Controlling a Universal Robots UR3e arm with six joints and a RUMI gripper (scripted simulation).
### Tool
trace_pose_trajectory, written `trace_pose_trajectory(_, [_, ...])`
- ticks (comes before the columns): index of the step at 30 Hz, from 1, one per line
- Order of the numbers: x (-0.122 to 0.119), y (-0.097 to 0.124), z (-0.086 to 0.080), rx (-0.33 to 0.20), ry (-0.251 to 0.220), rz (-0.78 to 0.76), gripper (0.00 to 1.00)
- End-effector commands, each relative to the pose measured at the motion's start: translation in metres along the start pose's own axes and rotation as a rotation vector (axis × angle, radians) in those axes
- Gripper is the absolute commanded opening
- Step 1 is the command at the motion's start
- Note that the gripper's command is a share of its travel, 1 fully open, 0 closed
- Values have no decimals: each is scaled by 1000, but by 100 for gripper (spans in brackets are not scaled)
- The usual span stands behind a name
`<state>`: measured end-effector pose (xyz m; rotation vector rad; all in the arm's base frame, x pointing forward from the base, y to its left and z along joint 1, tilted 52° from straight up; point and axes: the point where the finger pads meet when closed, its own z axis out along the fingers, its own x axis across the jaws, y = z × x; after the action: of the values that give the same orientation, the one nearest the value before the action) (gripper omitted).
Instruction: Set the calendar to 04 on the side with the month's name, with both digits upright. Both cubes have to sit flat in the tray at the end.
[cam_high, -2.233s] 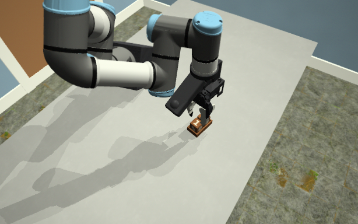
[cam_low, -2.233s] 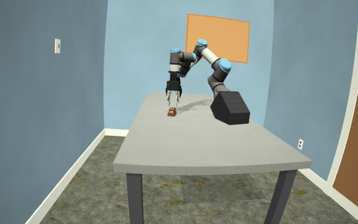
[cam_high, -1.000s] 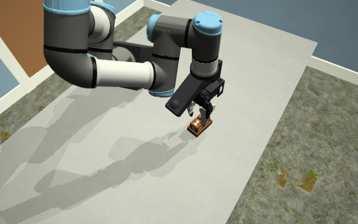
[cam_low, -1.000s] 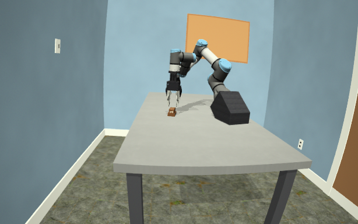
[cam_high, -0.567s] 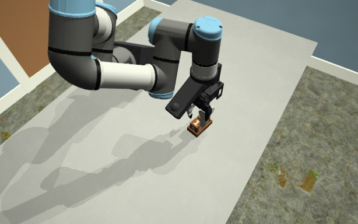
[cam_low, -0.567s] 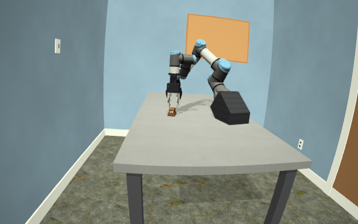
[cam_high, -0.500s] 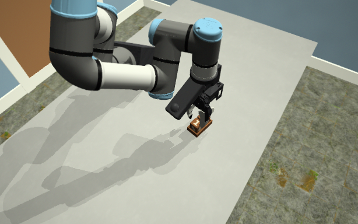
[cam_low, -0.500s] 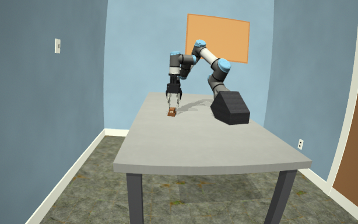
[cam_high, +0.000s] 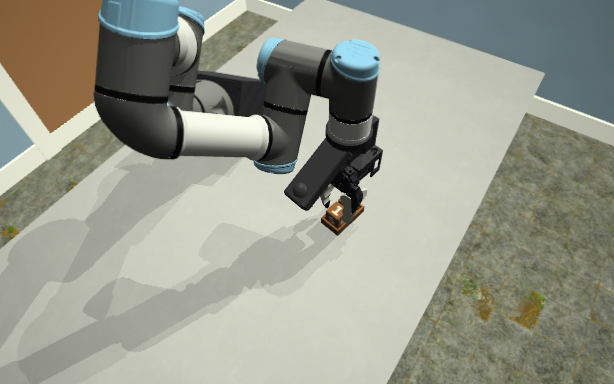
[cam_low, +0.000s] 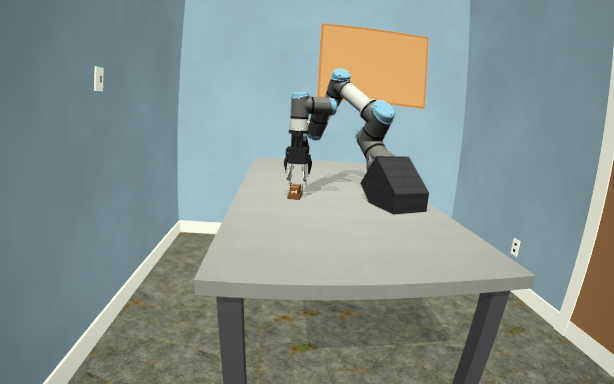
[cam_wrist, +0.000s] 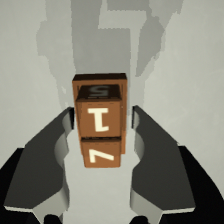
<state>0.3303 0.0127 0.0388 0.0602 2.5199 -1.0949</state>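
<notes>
The calendar tray (cam_high: 330, 226) (cam_low: 294, 197) (cam_wrist: 100, 77) is a small, reddish-brown oblong with low walls and a dark far edge in the wrist view. It sits on the pale grey counter (cam_high: 425, 150) (cam_low: 350, 240) (cam_wrist: 30, 50), beneath the gripper (cam_high: 337, 211) (cam_low: 296, 185) (cam_wrist: 103, 108). A brown cube (cam_high: 336, 212) (cam_low: 295, 189) (cam_wrist: 99, 120) in the tray carries a cream 1 on its upper face, and a 5 shows on the shaded face beyond it. A cream 7 shows on another brown face, across a dark seam from the 1; I cannot tell whether that face belongs to the same cube. Part of the tray is hidden by a finger in the top view, so the second cube's position is unclear.

The gripper is partly open and grips nothing. Its two fingers stand on either side of the tray in the wrist view, with narrow strips of counter visible between each tip and the brown wood.

In the exterior view, the tray lies nearer the counter's left edge than its right. Bare surface separates it from that edge, and a wider stretch lies between it and the black angular base (cam_low: 400, 185). The near edge is well apart from the tray.

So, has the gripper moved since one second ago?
Yes. In the exterior view, the gripper has come down, closer to the brown tray.
</notes>
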Motion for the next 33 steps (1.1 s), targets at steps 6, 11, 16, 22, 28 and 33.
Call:
trace_pose_trajectory(6, [-2, 0, 0, -5, -9, 3, 29])
trace_pose_trajectory(11, [-2, 0, 0, -5, -9, 3, 29])
trace_pose_trajectory(16, [-2, 0, 0, -5, -8, 4, 29])
trace_pose_trajectory(22, [-2, 0, 0, -5, -8, 3, 29])
trace_pose_trajectory(28, [-2, 0, 0, -5, -8, 3, 29])
trace_pose_trajectory(33, [-2, 0, 0, -5, -8, 3, 11])
